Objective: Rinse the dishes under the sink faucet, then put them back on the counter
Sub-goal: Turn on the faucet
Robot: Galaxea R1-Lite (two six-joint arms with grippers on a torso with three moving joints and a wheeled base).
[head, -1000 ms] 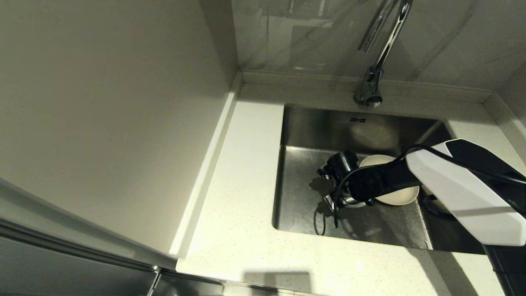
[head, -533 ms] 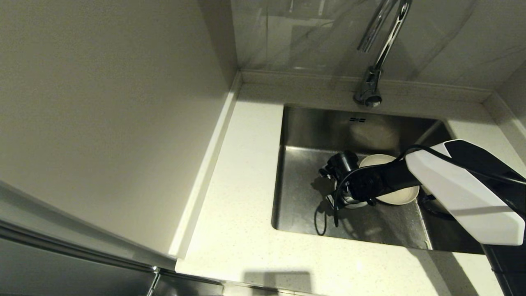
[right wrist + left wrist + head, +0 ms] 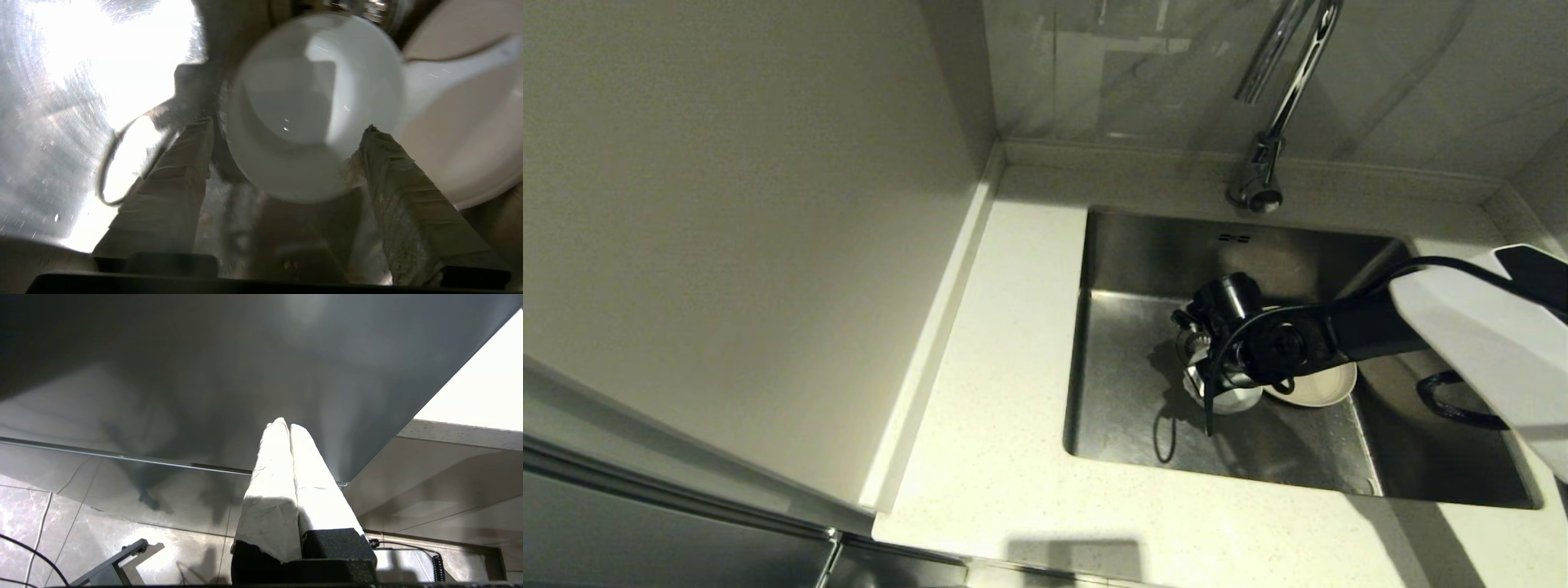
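In the sink (image 3: 1127, 408) the small white bowl (image 3: 1227, 398) stands next to the cream plate (image 3: 1319, 385). My right gripper (image 3: 1217, 363) hangs just over the bowl. In the right wrist view that gripper (image 3: 287, 124) is open wide. Its fingers (image 3: 184, 163) straddle the bowl (image 3: 314, 102), one tip at its rim. The bowl's white handle reaches over the plate (image 3: 470, 155). The chrome faucet (image 3: 1270, 122) rises behind the sink. My left gripper (image 3: 288, 426) is shut and parked higher than the counter's edge, out of the head view.
The pale counter (image 3: 1005, 367) runs along the sink's left and front, with a low rim against the wall. A black cable loop (image 3: 1164, 441) dangles from the right wrist over the sink floor. The round drain (image 3: 1191, 341) sits just behind the bowl.
My right arm has pulled back to the right and risen a little, uncovering more of the bowl. The bowl and plate stay where they were.
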